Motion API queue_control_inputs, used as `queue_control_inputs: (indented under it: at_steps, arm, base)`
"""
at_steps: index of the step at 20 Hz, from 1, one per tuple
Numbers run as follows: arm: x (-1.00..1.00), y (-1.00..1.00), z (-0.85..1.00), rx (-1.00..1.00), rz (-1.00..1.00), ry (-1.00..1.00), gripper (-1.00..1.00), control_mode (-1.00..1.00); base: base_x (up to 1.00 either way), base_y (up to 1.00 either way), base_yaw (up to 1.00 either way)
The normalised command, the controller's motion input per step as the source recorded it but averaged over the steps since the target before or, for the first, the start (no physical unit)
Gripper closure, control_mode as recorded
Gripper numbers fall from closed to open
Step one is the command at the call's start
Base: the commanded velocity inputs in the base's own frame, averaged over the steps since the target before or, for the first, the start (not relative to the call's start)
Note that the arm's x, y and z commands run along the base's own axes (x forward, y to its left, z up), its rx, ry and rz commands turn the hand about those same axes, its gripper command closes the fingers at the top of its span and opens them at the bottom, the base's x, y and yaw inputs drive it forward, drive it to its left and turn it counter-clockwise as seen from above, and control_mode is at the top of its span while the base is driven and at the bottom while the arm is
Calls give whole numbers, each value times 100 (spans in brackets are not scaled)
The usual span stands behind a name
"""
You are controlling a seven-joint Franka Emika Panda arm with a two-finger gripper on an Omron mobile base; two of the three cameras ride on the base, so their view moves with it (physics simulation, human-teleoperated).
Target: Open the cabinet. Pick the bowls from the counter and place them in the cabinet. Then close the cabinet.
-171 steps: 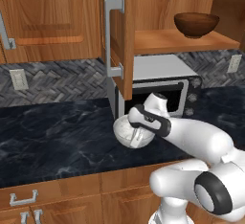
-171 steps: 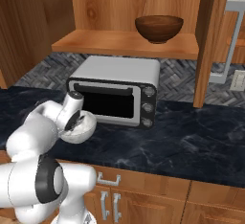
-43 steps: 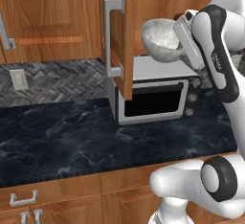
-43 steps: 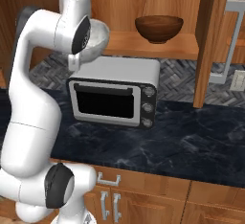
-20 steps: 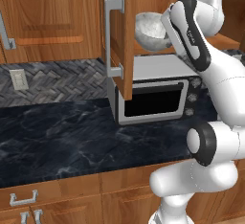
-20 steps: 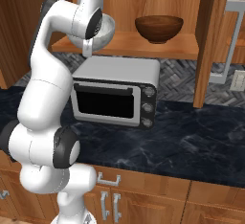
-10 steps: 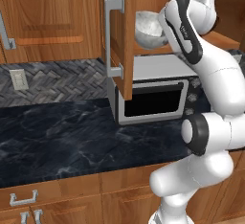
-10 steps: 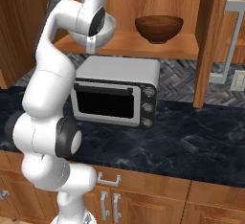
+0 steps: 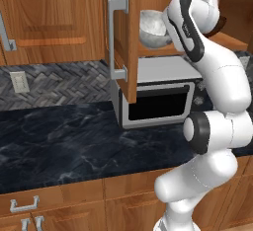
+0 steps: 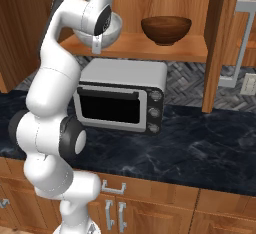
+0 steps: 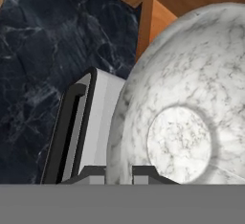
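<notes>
I have my gripper (image 10: 98,42) clamped on the rim of the whitish-grey speckled bowl (image 10: 107,29), which I hold up at shelf height at the upper left of the right base view, its underside turned toward my hand camera. I grip it by the rim so that, as I judge it, I can set it flat on the wooden shelf (image 10: 150,48) and let go without tipping it. The bowl sits over the left end of the shelf; whether it touches the wood I cannot tell.

The cabinet (image 9: 123,32) stands open, and its left door (image 9: 120,52) hangs edge-on in the upper middle of the left base view, just beside the bowl, so I have little room on that side. The dark brown wooden bowl (image 10: 166,29) already rests on the shelf, upper centre of the right base view, apart from mine, and leaves space for a second one.

Below the shelf the toaster oven (image 10: 121,95) stands on the black marble counter (image 10: 210,148); its top lies close under the shelf edge. The right door (image 10: 220,43) stands open at the upper right. Both doors are still to be shut.
</notes>
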Motion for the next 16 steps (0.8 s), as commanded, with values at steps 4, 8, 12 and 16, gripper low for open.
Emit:
queue_control_inputs:
  at_steps: [4, 8, 12, 16]
  arm:
    - [13, 0, -26, 0, -5, -2, 100, -100]
    - [18, 0, -30, 0, -5, -1, 100, -100]
    - [24, 0, -14, 0, -5, 0, 100, -100]
    - [37, 0, 1, 0, -4, 0, 100, -100]
  base:
    - [0, 0, 0]
    - [0, 0, 0]
    - [0, 0, 0]
    - [0, 0, 0]
